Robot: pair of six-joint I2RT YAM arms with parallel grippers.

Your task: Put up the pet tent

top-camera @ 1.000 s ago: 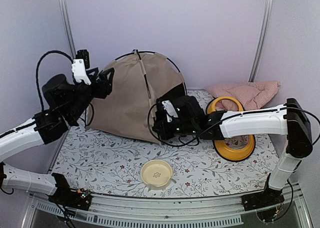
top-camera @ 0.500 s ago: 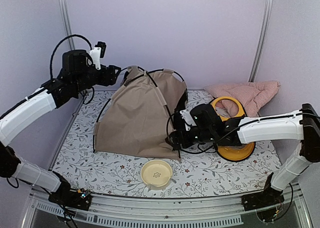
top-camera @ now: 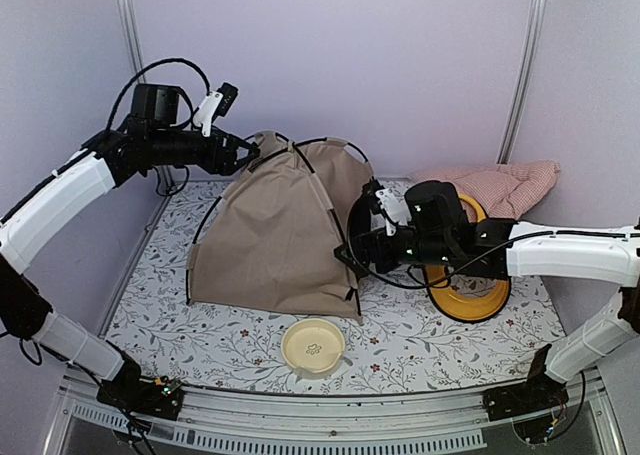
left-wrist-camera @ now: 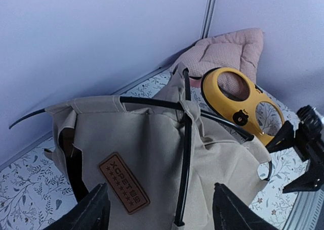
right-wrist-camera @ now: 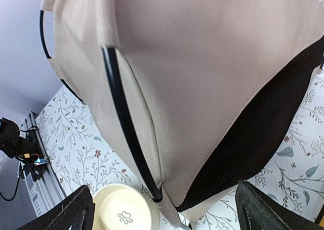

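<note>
**A:** Top view, arms?

**B:** The left arm is high, coming in from the left edge, with the left gripper (top-camera: 248, 156) at the peak of the tent (top-camera: 275, 240). The right arm lies low from the right edge, with the right gripper (top-camera: 350, 257) at the tent's near-right corner.

**A:** Counts?

**B:** One tent, upright, toward the table's (top-camera: 200, 325) far-left corner. One cushion (top-camera: 500, 187) in the far-right corner. One yellow object (top-camera: 470, 297) by the right edge, partly hidden by the right arm. One bowl (top-camera: 313, 346) at the near edge.

**A:** Left wrist?

**B:** The fingers (left-wrist-camera: 93, 212) are spread and pinch nothing. Two poles (left-wrist-camera: 185, 154) cross ahead of them, with one brown label (left-wrist-camera: 124, 182) beside the crossing.

**A:** Right wrist?

**B:** The fingers (right-wrist-camera: 68, 215) are spread wide. The tent corner lies ahead between them, and I can't tell whether they touch it.
</note>
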